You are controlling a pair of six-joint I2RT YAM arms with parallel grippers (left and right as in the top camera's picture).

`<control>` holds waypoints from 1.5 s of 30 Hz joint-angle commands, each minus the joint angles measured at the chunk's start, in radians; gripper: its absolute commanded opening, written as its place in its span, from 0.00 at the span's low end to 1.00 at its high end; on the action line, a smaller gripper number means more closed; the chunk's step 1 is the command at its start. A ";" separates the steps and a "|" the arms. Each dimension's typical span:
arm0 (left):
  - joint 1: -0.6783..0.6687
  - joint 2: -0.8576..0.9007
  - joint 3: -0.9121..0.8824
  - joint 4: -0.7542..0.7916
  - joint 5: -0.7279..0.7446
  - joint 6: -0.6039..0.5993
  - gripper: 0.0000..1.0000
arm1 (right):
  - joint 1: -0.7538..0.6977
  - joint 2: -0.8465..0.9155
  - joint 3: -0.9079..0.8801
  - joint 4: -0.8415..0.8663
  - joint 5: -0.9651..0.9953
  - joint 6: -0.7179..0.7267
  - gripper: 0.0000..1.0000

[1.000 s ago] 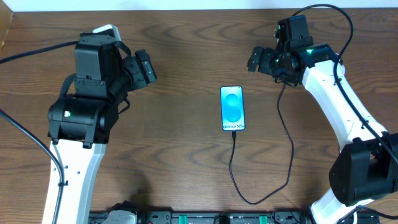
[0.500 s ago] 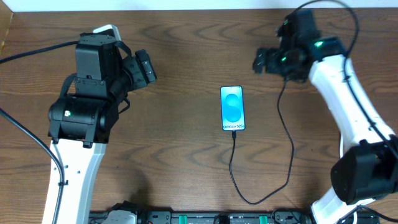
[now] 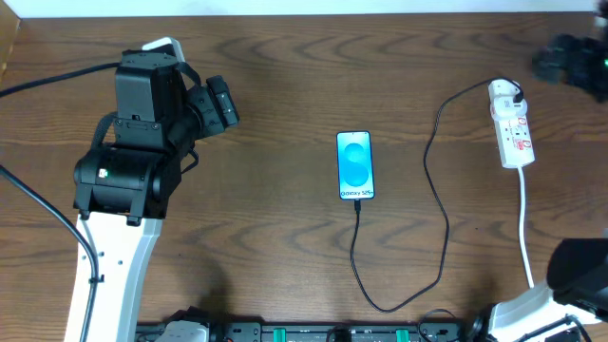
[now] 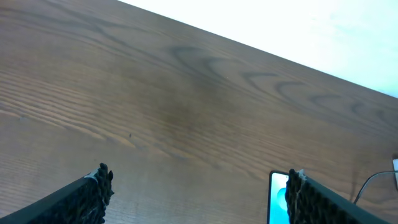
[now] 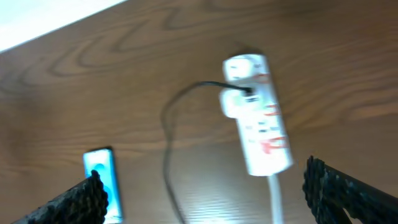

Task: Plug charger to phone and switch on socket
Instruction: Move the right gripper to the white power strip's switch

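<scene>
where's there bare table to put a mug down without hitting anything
Widest bare wood lies between the left tool and the phone, running down toward the near edge. A narrower strip sits between the phone and the charger loop. It is crowded on the right, where charger, socket and its white cord run close.

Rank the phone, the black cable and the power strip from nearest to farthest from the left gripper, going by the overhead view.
1. Phone, table centre, right of the left gripper.
2. Black cable, looping beyond the phone.
3. Power strip, far right.
</scene>
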 commanded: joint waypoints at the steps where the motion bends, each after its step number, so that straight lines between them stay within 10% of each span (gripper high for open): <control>1: 0.002 0.005 0.000 -0.002 -0.009 0.018 0.90 | -0.071 0.032 -0.005 0.001 -0.115 -0.225 0.99; 45: 0.003 0.005 0.000 -0.002 -0.009 0.018 0.90 | 0.062 0.486 -0.146 0.243 -0.164 -0.107 0.99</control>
